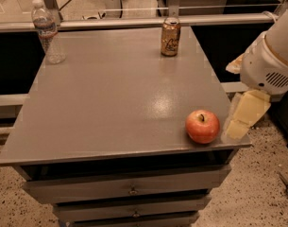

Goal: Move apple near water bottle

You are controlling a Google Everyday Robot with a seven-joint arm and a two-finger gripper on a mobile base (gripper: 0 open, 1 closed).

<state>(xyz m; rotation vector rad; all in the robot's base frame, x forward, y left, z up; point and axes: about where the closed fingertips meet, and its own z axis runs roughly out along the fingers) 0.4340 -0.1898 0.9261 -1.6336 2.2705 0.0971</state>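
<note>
The apple sits at the near right corner of the table, just left of my gripper, which hangs off the right edge. Spread or closed, I cannot tell. The water bottle stands capped at the far left corner, diagonally opposite and well apart.

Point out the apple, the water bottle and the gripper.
apple (202,126): camera view, middle of its red skin, near the table's (110,103) front right corner.
water bottle (46,30): camera view, on its label band, back left corner.
gripper (239,126): camera view, its pale lower end, just right of the apple.
</note>
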